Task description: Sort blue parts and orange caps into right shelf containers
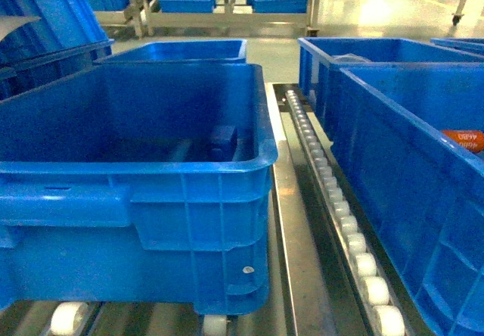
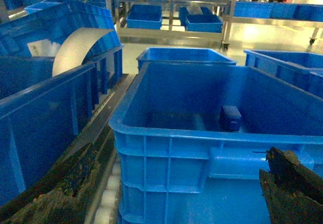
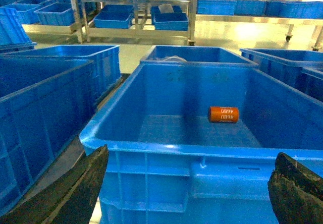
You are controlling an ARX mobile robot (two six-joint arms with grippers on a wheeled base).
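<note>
Both grippers, left [image 2: 202, 193] and right [image 3: 186, 188], spread, empty. Small blue block part [image 2: 230, 117] near left crate's [image 2: 166, 133] far wall; orange printed cylinder cap [image 3: 223, 114] against right crate's [image 3: 151, 151] far wall. Risk: my fingers striking rims.

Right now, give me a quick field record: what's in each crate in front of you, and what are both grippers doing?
left crate: one blue part on the floor, near the far right corner
right crate: one orange cap lying on its side, print "4690" visible
left gripper: open, empty, short of the left crate's near wall
right gripper: open, empty, at the right crate's near rim
roller track: runs between the two crates
</note>
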